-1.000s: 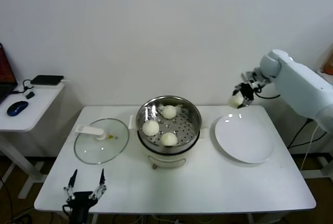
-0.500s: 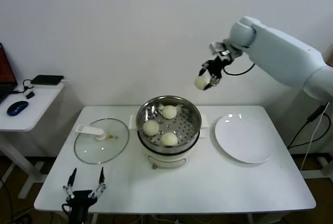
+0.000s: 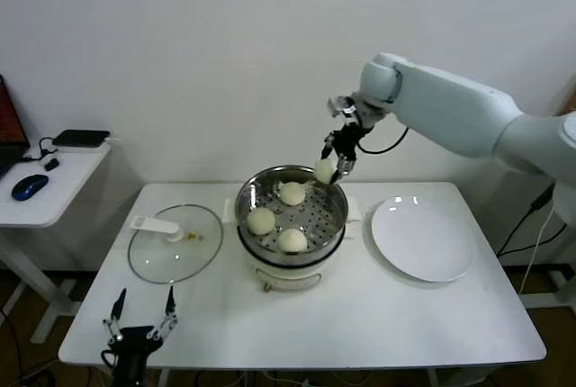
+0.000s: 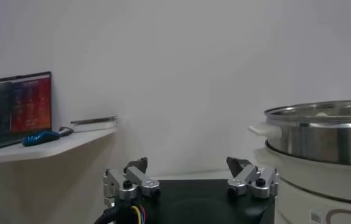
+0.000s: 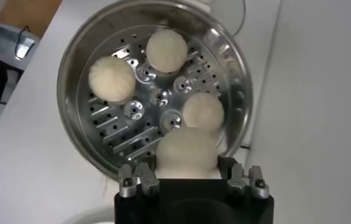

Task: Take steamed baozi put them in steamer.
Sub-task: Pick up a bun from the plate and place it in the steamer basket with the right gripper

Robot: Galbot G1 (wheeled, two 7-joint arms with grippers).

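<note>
I am holding the last soft baozi (image 5: 186,152) by its sides, right gripper (image 3: 331,171) pinching lightly, hovering over the steamer (image 3: 335,208) rim's back-right edge.

glass lid (image 3: 175,243) table-left | white plate (image 3: 422,238) table-right | mouse (image 3: 30,186) side desk

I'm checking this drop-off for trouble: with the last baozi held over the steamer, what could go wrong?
1. The right end effector holds the baozi above the steamer near its far rim, so a release here might clip the rim and roll onto the table.
2. Three baozi already sit on the tray; the new one could land on the nearest one.
</note>
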